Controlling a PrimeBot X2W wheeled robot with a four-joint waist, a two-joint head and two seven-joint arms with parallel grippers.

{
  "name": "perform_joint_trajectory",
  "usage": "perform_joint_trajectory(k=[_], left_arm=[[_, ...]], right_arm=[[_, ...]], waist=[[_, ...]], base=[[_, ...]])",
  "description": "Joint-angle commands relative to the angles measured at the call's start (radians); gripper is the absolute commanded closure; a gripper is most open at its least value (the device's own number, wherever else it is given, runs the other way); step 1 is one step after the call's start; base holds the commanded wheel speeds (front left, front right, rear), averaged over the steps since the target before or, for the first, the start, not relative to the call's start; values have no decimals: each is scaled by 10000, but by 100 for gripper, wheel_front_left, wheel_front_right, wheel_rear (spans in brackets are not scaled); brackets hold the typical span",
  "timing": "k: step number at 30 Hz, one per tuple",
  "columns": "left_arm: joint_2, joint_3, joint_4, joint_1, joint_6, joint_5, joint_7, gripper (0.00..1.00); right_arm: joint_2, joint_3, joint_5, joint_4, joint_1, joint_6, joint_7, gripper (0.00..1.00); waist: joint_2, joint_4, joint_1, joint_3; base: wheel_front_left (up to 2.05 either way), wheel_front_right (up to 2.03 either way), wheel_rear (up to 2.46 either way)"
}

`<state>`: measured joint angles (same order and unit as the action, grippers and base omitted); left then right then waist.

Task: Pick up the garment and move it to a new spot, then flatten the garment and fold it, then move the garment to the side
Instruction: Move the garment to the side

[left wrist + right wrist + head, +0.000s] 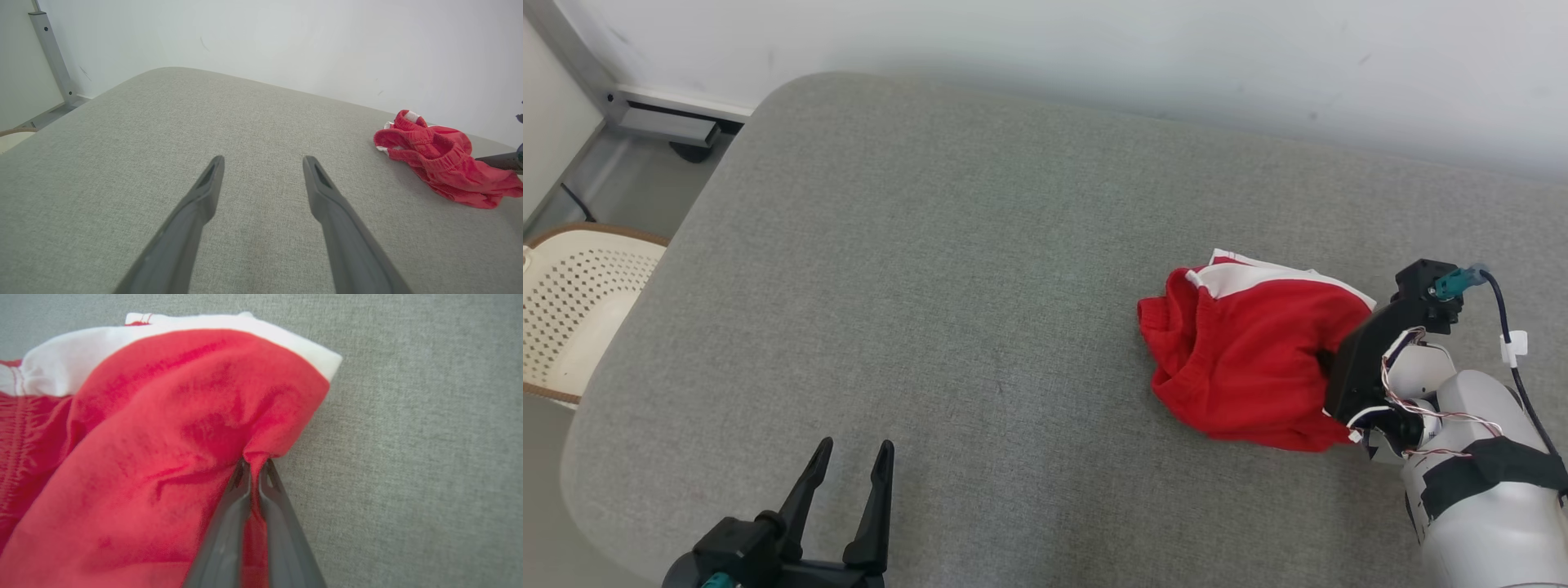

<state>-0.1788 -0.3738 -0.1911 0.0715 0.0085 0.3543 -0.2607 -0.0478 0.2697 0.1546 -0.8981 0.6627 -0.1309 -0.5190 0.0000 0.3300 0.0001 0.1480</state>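
The garment [1245, 351] is a pair of red shorts with white trim, crumpled at the right of the grey padded table [931, 286]. In the right wrist view my right gripper [254, 465] is shut on a pinch of the red cloth [163, 437], which bunches between the fingers and lifts into a ridge. From the head camera the fingertips of that gripper are hidden under the cloth and the wrist housing. My left gripper [849, 457] rests open over bare table at the near left, far from the shorts [437, 157], nothing between its fingers [204, 192].
A white perforated basket [572, 310] stands on the floor beyond the table's left edge. A white wall runs behind the table's far edge, with a grey metal frame [662, 118] at the far left corner. Bare grey surface spreads across the table's middle and left.
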Motion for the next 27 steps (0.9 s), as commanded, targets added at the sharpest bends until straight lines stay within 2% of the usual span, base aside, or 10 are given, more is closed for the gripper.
perform_joint_trajectory(k=[1,12,21,27], left_arm=[[-76,28,6,25,7,114,-50,0],[-179,134,53,-228,88,155,-54,0],[-275,274,130,-393,147,161,-56,0],[-226,225,132,-368,90,184,-55,0]], right_arm=[[-58,-40,-93,-13,90,5,48,100],[-54,-603,-501,1025,-285,5,-218,100],[-52,-1471,-664,3040,-1034,5,-1310,100],[-51,-1648,-1156,4602,-1569,5,-2084,100]], waist=[[0,-69,-1,-60],[0,-900,-1,-549],[0,-1984,-1,-846],[0,-2584,-1,-869]], base=[[0,0,0],[0,0,0],[0,0,0],[0,0,0]])
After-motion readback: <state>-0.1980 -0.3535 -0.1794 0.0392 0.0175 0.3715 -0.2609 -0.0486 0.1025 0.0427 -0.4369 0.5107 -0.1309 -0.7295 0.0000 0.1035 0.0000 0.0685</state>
